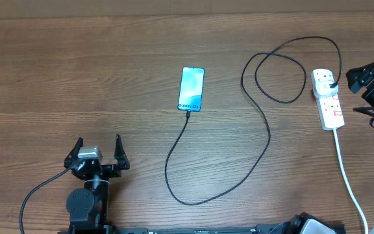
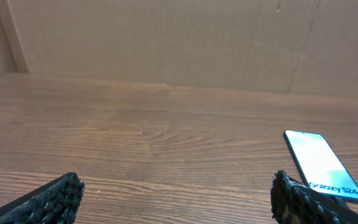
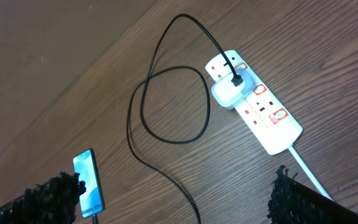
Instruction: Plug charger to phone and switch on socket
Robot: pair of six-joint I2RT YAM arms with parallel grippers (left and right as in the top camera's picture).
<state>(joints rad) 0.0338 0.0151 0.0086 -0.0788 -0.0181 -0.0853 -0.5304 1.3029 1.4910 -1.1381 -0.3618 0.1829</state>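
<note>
Looks like a robot test bench: wood-grain table [image 1: 76, 78] with a plain brown board wall [image 2: 166, 37] behind.

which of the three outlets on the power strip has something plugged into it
The middle outlet of the socket: the charger's plug sits in it. The outlet nearer the cord is empty.

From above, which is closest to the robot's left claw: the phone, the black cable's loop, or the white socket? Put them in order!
Starting from the left gripper in the overhead view:
1. phone, up and to its right, mid-scene.
2. loop of the charger, further right, past the phone.
3. socket, farthest, at the far right.
</note>
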